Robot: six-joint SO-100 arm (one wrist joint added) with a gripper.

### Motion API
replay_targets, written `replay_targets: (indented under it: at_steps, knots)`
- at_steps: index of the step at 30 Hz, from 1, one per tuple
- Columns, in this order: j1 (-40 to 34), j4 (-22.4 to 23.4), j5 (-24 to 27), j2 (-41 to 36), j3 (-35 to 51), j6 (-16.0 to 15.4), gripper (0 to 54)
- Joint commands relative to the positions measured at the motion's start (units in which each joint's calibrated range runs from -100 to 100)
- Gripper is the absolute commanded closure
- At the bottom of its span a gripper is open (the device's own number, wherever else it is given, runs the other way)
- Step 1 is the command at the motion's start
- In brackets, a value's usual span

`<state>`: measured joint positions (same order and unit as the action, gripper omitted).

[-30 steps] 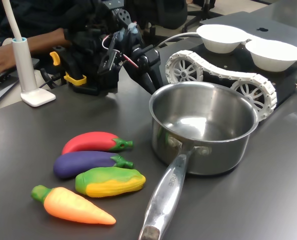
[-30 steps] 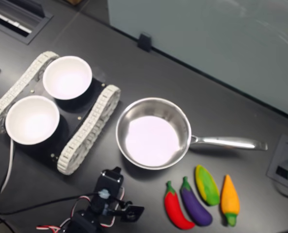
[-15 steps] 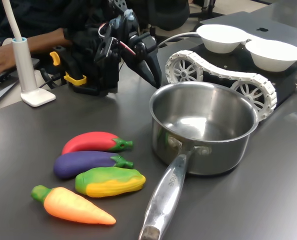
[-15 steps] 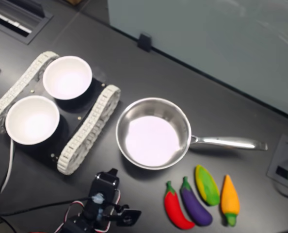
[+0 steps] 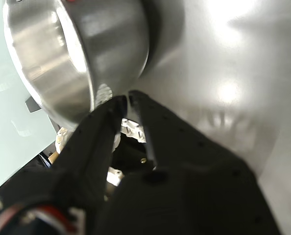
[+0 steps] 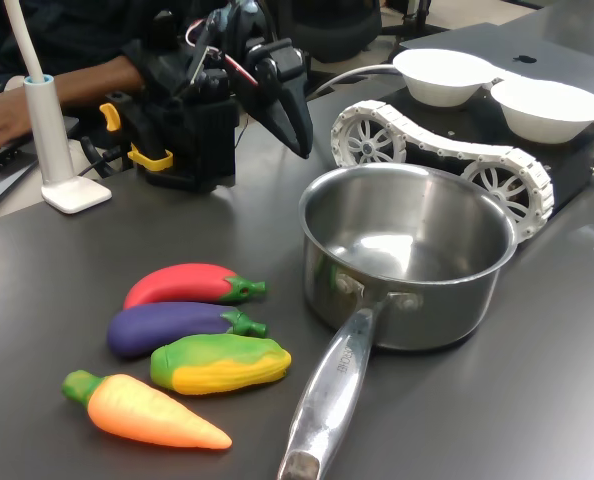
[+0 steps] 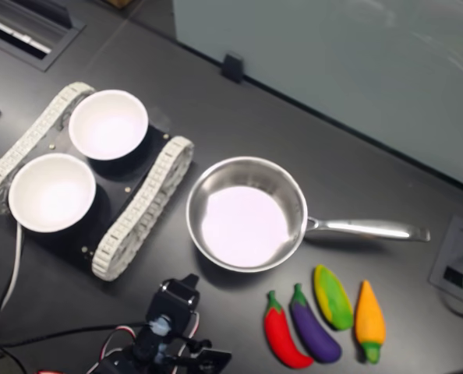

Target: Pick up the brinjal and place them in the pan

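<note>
The purple brinjal point(image 6: 172, 325) with a green stem cap lies on the dark table between a red toy and a corn toy; in the second exterior view the brinjal point(image 7: 313, 331) is below the pan's handle. The steel pan point(image 6: 417, 310) stands upright with nothing in it, its rim point(image 7: 247, 161) round and its long handle point(image 7: 368, 229) pointing to the second exterior view's right. My gripper point(image 6: 299, 148) hangs in the air behind the pan, fingers together and holding nothing. In the wrist view the gripper point(image 5: 128, 96) points at the pan's outer wall point(image 5: 111, 44).
A red chilli-shaped toy point(image 6: 182, 283), a corn toy point(image 6: 222, 363) and a carrot toy point(image 6: 142, 410) lie beside the brinjal. A tracked rover carries two white bowls point(image 6: 447, 75) point(image 6: 547, 105) behind the pan. A white lamp base point(image 6: 72, 190) and a person's hand point(image 6: 2, 115) are at the back left.
The gripper has risen and drawn back a little from the pan's rim. The toys and the pan have not moved.
</note>
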<state>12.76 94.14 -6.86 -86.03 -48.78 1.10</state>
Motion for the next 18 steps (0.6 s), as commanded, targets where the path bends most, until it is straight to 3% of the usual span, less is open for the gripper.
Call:
replay_targets:
  at_steps: [1,11,18]
  knots:
    - [2.9,1.3,0.4,4.0,9.1,0.2,53.4]
    - [5.9,5.4,0.6,9.3,20.2,0.2,53.4]
    - [9.8,5.4,1.9,16.6,27.1,0.2,53.4]
